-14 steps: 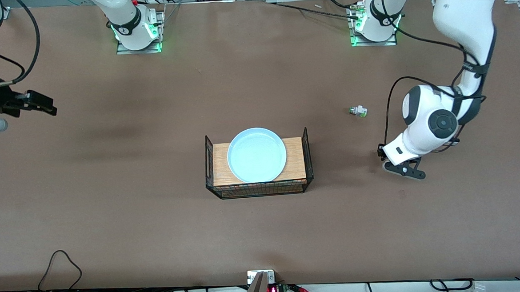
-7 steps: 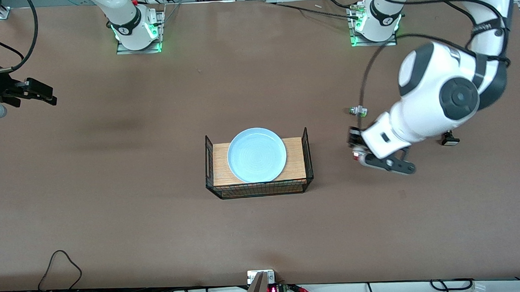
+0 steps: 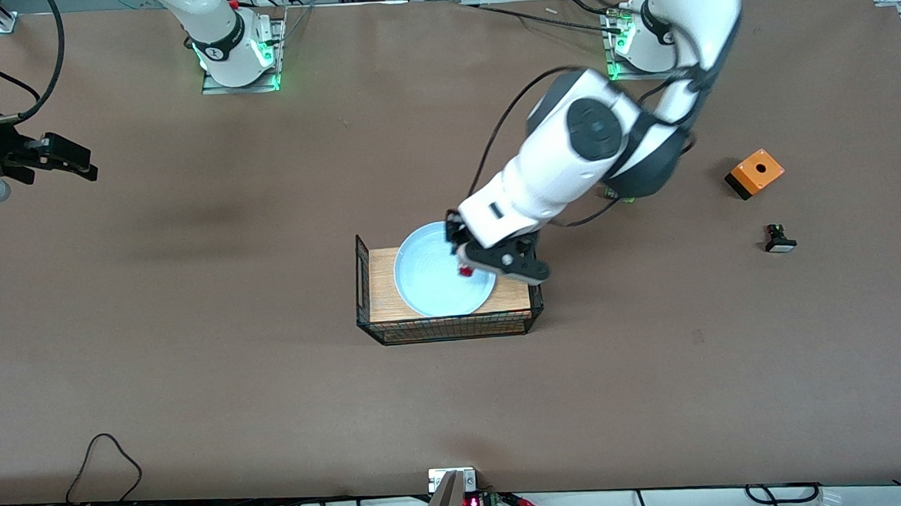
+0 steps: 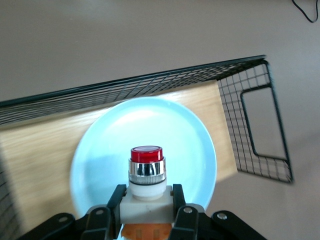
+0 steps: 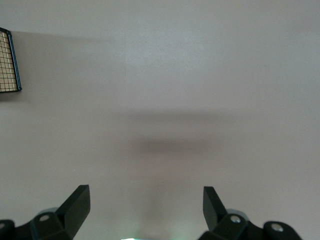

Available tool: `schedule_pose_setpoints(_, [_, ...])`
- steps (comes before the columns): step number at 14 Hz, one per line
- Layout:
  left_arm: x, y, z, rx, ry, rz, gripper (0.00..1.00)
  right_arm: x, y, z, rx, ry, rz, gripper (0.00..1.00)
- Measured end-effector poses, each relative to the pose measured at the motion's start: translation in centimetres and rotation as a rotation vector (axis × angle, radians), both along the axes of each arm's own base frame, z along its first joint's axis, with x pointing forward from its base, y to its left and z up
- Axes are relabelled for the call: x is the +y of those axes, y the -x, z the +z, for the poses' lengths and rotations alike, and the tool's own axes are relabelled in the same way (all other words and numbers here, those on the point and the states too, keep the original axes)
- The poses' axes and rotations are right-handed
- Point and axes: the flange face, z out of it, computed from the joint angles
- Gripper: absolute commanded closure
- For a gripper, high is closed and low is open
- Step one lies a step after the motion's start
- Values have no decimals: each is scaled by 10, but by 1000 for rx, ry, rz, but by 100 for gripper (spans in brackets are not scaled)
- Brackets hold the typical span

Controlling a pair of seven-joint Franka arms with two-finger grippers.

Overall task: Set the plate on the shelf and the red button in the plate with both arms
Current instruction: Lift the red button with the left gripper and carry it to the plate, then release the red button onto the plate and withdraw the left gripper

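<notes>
Front view: the plate (image 3: 440, 273) lies on a wooden board inside a black wire basket (image 3: 365, 288) at the middle of the table (image 3: 272, 386). The left arm reaches from its base to the basket, and the left gripper (image 3: 470, 261) hangs over the plate's edge toward the left arm's end, clamped on the red button (image 3: 464, 270), whose red tip shows just under the fingers. The right gripper (image 3: 68, 171) waits in the air over the right arm's end of the table, well apart from the basket. An orange box (image 3: 755, 173) and a small black part with a white cap (image 3: 779, 240) lie toward the left arm's end, the box farther from the camera than the part.

Left wrist view: the left gripper (image 4: 147, 212) grips the white body of the red button (image 4: 146, 172) between its two fingers (image 4: 116, 202), red tip pointing away from the wrist, over the plate (image 4: 100, 150). The basket's mesh wall and handle (image 4: 260, 130) frame the board.

Right wrist view: the right gripper (image 5: 145, 200) has its fingers (image 5: 77, 202) spread wide and holds nothing; bare table lies below, with a corner of the basket (image 5: 9, 62) at the picture's edge.
</notes>
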Motion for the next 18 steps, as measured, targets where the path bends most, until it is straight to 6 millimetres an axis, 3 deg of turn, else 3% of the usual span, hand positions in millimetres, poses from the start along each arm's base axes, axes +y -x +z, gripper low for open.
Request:
schedule_pose_setpoints(1, [-9,0,-22,-18,-25,-9,90,0,0,0,0,0,0,0])
schedule_pose_setpoints(2, [-15,1,-37,-31,-56,-22,75,0,0,0,0,0,0,0])
schedule_pose_setpoints(3, [-23,5,-45,-41,-81,-35,33,0,0,0,0,0,0,0])
schedule_pose_setpoints(4, [-29,9,-48,-48,-94,-44,0,0,0,0,-1,0,0,0])
schedule_pose_setpoints(7, [-32,10,-46,-63,-120,-55,0,0,0,1,-1,0,0,0])
schedule_pose_setpoints(10, [-15,7,-34,5,-192,-57,0,0,0,1,-1,0,0,0])
schedule_pose_setpoints(12, [18,3,4,59,-274,-37,0,0,0,1,-1,0,0,0])
schedule_pose_setpoints(15, [94,8,75,170,-413,31,0,0,1,2,-4,0,0,0])
schedule_pose_setpoints(18, [167,11,125,218,-517,107,0,0,1,3,-7,-1,0,0])
